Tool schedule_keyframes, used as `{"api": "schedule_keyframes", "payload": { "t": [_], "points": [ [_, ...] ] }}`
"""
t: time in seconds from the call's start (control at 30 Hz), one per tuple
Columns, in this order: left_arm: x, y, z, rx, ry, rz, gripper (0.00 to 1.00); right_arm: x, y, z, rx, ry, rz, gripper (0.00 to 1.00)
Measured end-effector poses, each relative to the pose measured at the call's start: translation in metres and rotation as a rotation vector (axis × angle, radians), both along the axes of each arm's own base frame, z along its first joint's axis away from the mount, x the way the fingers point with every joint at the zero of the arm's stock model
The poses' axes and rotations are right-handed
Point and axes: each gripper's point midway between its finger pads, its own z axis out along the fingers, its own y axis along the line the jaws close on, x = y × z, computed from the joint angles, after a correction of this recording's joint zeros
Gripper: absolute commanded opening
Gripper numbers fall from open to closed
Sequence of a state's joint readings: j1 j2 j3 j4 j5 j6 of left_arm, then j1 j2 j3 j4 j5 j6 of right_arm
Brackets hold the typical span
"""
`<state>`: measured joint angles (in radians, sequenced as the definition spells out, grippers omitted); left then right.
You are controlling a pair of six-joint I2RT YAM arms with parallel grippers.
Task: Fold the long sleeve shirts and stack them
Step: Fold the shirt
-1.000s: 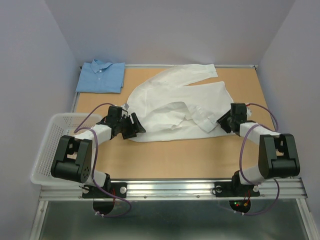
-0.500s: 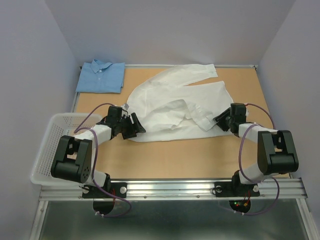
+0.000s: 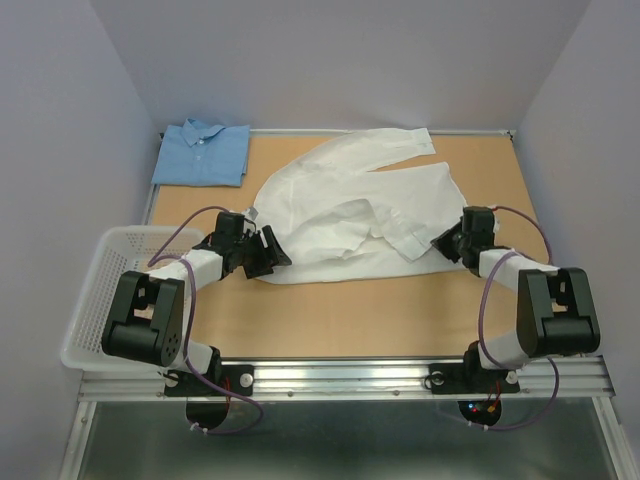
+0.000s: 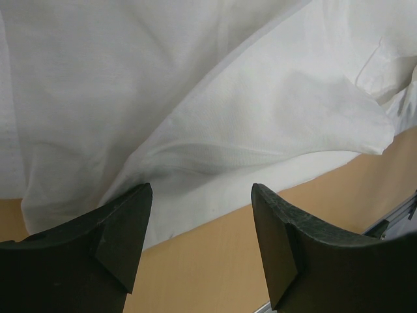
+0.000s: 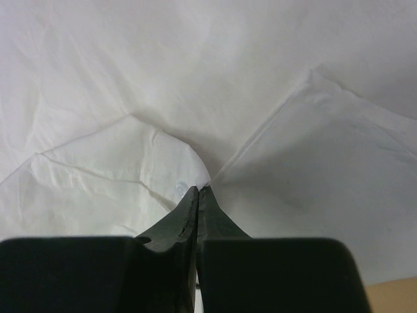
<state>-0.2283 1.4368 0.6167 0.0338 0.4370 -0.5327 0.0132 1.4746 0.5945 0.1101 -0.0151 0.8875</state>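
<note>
A white long sleeve shirt (image 3: 340, 215) lies spread and rumpled across the middle of the table, one sleeve reaching toward the back. A light blue long sleeve shirt (image 3: 203, 153) sits folded at the back left corner. My left gripper (image 3: 272, 250) is at the white shirt's left lower edge. Its jaws stand open over the shirt's edge with cloth between them. My right gripper (image 3: 440, 243) is at the shirt's right lower edge. In the right wrist view the right gripper (image 5: 199, 189) is shut, and the white cloth (image 5: 195, 78) puckers into its tip.
A white mesh basket (image 3: 95, 290) stands off the table's left edge beside the left arm. Pale walls close in the table on the left, back and right. A strip of bare wood (image 3: 350, 310) runs between the shirt and the arm bases.
The right gripper's jaws have shut on the white shirt's edge, and that wrist shifted slightly. The left arm and both shirts have not moved.
</note>
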Motion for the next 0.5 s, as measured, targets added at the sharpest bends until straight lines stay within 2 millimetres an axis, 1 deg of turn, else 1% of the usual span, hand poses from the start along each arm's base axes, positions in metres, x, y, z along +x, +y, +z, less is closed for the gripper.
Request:
{"api": "schedule_keyframes", "payload": {
  "t": [0.13, 0.2, 0.3, 0.37, 0.4, 0.5],
  "points": [
    [0.0, 0.0, 0.0, 0.0, 0.0, 0.001, 0.75, 0.0, -0.004, 0.016, -0.036, -0.022, 0.014, 0.01],
    [0.0, 0.0, 0.0, 0.001, 0.0, 0.002, 0.75, 0.003, -0.008, 0.032, -0.053, -0.039, 0.016, 0.01],
    [0.0, 0.001, 0.0, 0.003, -0.001, 0.004, 0.75, 0.011, -0.027, 0.071, -0.094, -0.11, -0.016, 0.0],
    [0.001, 0.001, 0.0, 0.004, 0.001, 0.008, 0.74, 0.012, -0.037, 0.092, -0.11, -0.151, -0.043, 0.01],
    [0.001, 0.001, 0.0, 0.004, 0.001, 0.009, 0.75, 0.011, -0.043, 0.1, -0.115, -0.168, -0.059, 0.01],
    [0.001, 0.001, -0.001, 0.005, 0.002, 0.014, 0.75, 0.0, -0.058, 0.111, -0.122, -0.173, -0.108, 0.01]
  ]
}}
